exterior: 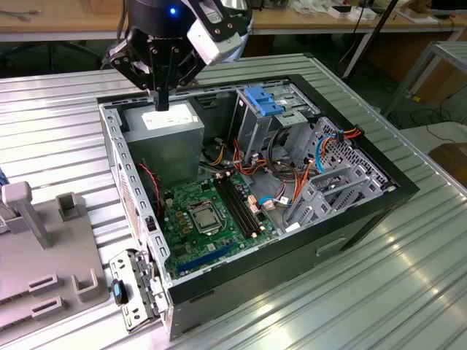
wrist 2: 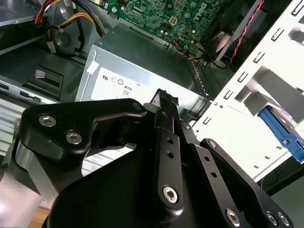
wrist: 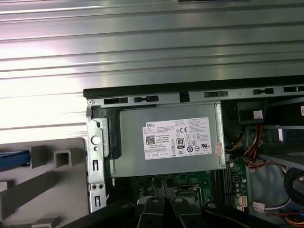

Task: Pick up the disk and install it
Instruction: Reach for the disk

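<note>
Exterior view: end effector [exterior: 162, 100] hovers above grey box [exterior: 174, 142] inside case [exterior: 306, 251].

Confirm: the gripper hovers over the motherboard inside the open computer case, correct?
Not the motherboard. The gripper hovers over the grey power supply with the white label, inside the open computer case; the exterior view shows it.

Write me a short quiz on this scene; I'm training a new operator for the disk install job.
1. True or false: the gripper holds the disk.
2. The gripper hangs above: A) the motherboard, B) the grey box with a white label, C) the blue bracket.
3. Fill in: the grey fixture stands on the exterior view's ___ of the computer case.
Key: 1 false, jaws shut on nothing; 2 B; 3 left.
</note>
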Available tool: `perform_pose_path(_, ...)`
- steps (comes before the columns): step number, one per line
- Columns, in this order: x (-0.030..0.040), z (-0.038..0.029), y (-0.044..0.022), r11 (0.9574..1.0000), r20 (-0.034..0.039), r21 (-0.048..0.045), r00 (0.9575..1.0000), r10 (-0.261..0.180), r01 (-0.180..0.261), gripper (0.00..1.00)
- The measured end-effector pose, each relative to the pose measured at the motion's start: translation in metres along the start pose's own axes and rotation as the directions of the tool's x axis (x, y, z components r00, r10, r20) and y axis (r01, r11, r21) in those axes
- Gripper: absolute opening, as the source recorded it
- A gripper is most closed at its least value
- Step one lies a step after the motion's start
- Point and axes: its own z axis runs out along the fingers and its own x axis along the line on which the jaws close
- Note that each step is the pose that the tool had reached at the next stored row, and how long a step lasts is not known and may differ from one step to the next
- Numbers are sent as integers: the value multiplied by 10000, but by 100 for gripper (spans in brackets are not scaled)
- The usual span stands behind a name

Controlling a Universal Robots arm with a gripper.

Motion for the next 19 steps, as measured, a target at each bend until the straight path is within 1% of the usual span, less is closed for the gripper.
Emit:
perform_pose_path(7, 64, -2, -5, 10000, 0, 0, 10000, -1, 1, 11)
perform_pose_path(10, 111, -3, -8, 10000, 0, 0, 10000, -1, 1, 11)
perform_pose_path(19, 212, -6, -16, 10000, 0, 0, 10000, 0, 0, 11)
